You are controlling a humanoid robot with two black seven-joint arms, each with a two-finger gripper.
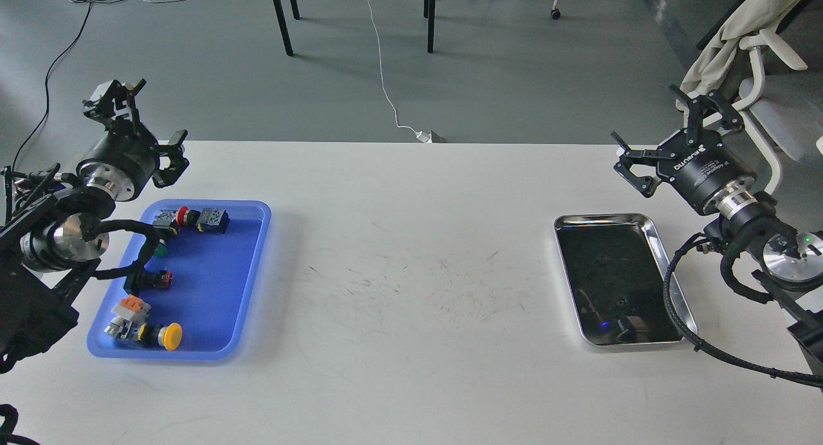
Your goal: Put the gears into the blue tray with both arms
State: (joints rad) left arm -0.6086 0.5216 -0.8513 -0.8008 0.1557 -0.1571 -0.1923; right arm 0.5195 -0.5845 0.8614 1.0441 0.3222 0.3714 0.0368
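The blue tray (251, 265) lies on the left side of the white table and holds several coloured-cap push-buttons. Two tiny black gears lie in the shiny steel tray (669, 265) on the right, one (603, 259) near its middle and the other (622, 301) closer to the front; both are faint against the dark bottom. My left gripper (143, 128) hangs open and empty above the table's far left edge, just behind the blue tray. Open and empty too, my right gripper (665, 136) is raised behind the steel tray's far right corner.
Push-buttons with red (182, 216), green (159, 251) and yellow (170, 336) caps fill the blue tray's left half. My right arm's black cable (681, 316) loops over the steel tray's right rim. A chair with cloth (739, 40) stands beyond the table at right.
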